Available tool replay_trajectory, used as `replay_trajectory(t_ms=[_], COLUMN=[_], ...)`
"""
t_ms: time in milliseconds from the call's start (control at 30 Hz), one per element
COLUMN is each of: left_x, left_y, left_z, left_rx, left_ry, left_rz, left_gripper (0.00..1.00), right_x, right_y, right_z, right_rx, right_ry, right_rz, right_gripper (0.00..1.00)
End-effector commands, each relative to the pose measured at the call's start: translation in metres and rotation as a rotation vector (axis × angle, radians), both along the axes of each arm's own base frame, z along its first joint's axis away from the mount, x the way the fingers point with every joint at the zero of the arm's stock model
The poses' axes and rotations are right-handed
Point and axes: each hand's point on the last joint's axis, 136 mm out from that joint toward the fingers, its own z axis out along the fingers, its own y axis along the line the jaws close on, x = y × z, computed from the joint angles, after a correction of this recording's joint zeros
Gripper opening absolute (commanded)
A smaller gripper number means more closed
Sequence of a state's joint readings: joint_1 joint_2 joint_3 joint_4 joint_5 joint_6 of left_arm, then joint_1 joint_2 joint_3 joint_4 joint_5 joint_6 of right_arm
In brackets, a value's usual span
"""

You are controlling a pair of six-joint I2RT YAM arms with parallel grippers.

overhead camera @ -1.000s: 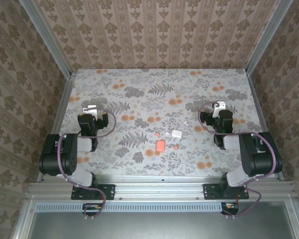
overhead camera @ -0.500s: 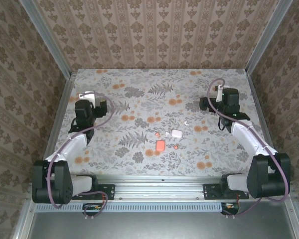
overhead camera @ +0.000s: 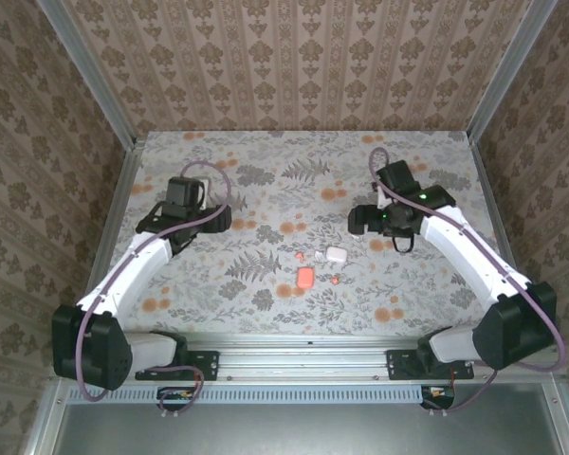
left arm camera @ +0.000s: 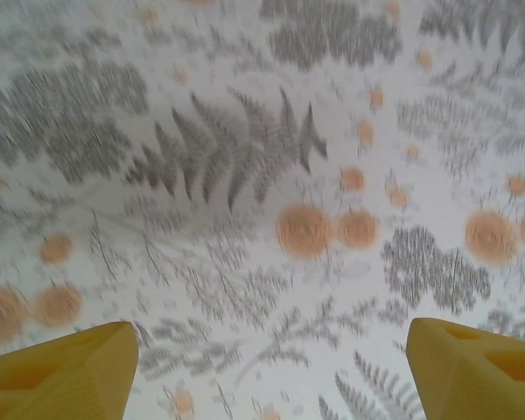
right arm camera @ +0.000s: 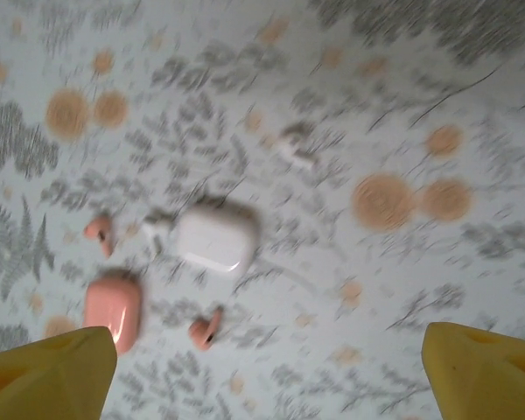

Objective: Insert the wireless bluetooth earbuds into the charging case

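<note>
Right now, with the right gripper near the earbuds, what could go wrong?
The coral earbud lies close to the white charging case and the coral case, so the wide-open right gripper may knock a case while pinching it. It is tiny against the orange-flowered tablecloth, and the wrist view is blurred, so a grasp could miss.

— We see the white case [right arm camera: 212,238] as smooth, glossy plastic; the coral case [right arm camera: 114,306] too.
— We agree; the floral table cover [overhead camera: 266,190] looks matt; the near rail [overhead camera: 303,353] is brushed metal.
</note>
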State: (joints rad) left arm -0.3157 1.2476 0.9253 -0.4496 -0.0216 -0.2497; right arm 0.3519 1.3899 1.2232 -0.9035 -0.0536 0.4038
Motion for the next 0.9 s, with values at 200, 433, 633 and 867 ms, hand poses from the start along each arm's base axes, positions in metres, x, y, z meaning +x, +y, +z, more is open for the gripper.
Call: replay_trajectory(t_ms=[200, 433, 633, 867], left_x=[-0.030, -0.031, -0.029, -0.028], left_y=[0.000, 0.002, 0.005, 0.004], left_z=[-0.049, -0.064, -0.067, -0.071], left_rx=[-0.017, -0.067, -0.078, -0.089], left_ry=[0.202, 0.260, 0.270, 0.283], left_rz=[0.037, 0.043, 0.051, 0.061], left_gripper=[0.81, 0.82, 0.82, 0.82], right_x=[-0.021, -0.011, -0.005, 0.003], right_y=[0.036, 0.057, 0.059, 0.062], right_z=[-0.045, -0.083, -0.107, -0.125], right_rx=[-0.103, -0.161, -0.204, -0.223], right_ry=[0.269, 0.366, 0.417, 0.437], right_rz=[-0.054, -0.026, -0.018, -0.007], right_gripper=[0.86, 0.86, 0.86, 0.87])
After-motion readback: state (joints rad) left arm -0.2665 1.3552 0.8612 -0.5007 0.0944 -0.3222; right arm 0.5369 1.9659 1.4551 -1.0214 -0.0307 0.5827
